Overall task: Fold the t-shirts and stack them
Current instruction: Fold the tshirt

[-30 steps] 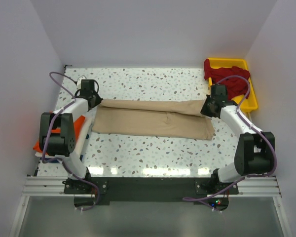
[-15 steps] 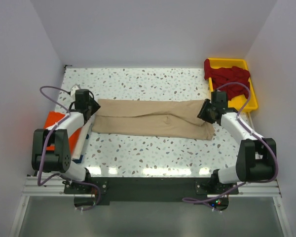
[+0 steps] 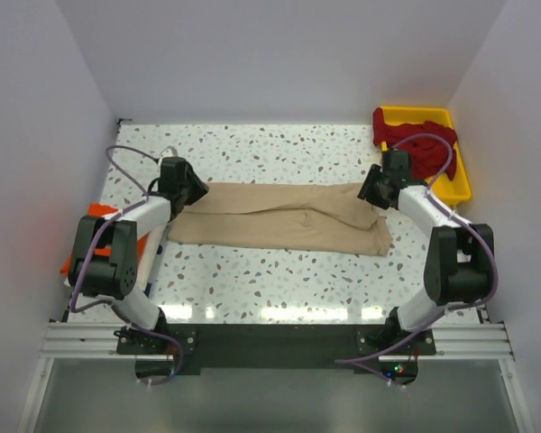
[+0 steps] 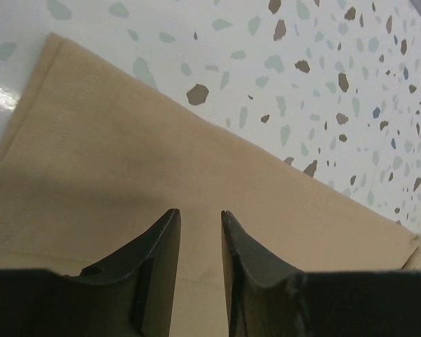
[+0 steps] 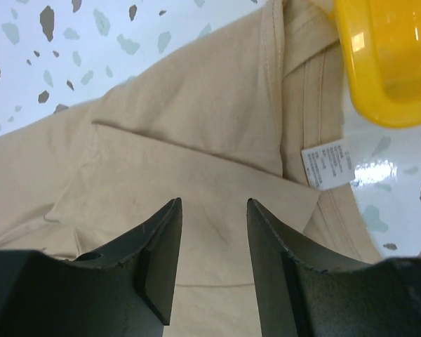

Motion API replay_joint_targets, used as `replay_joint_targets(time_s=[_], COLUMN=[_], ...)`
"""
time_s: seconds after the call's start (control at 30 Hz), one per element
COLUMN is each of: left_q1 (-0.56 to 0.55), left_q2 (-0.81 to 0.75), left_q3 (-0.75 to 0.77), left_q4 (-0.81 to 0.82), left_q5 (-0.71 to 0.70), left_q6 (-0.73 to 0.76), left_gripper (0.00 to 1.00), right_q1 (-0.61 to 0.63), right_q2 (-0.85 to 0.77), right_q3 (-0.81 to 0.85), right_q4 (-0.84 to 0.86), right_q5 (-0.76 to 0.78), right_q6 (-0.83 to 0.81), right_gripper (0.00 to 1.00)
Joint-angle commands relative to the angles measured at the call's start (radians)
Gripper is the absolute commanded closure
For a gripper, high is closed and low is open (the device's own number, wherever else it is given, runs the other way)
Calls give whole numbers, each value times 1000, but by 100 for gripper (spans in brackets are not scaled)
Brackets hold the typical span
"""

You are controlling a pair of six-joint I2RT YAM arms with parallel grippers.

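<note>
Orange t-shirt point(image 3: 94, 215) — seemingly mostly hidden beneath the left arm point(image 3: 140, 216).

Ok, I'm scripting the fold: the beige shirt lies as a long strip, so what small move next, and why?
Probably lower the right gripper to pinch the shirt at its end for a crosswise fold: it and the left gripper hover open, empty, over the ends.

- Soft, matt, smooth cloth with fine stitched hems and a small white printed label: beige t-shirt point(image 3: 279, 216).
- Glossy speckled stone-look finish with glare patches: tabletop point(image 3: 270, 271).
- Smooth glossy plastic: yellow tray point(image 5: 386, 63).
- Matt crumpled cloth: dark red t-shirt point(image 3: 413, 135).
- Matt black plastic: fingers point(image 5: 154, 260) of right gripper point(image 5: 212, 207).
</note>
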Motion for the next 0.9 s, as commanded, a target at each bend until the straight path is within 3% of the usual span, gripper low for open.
replay_joint_targets(time_s=[0.0,0.23,0.37,0.5,0.87], left_q1=[-44,-135,-175,-203,-287], left_q2=[54,143,183,218,341], left_q3=[52,98,122,144,260], left_q4=[65,117,132,155,144], left_q5=[77,182,219,266,343], left_q6=[-7,26,41,50,92], left_gripper=[66,67,68,68,69], right_q1=[-5,-4,7,28,82], right_q2=[76,217,249,263,357], right_q3=[96,171,180,188,269], right_q4=[31,110,157,189,173], right_q5=[40,-97,-167,-178,-174], right_q6=[-27,-41,-57,-77,-126], right_gripper=[54,52,46,41,38])
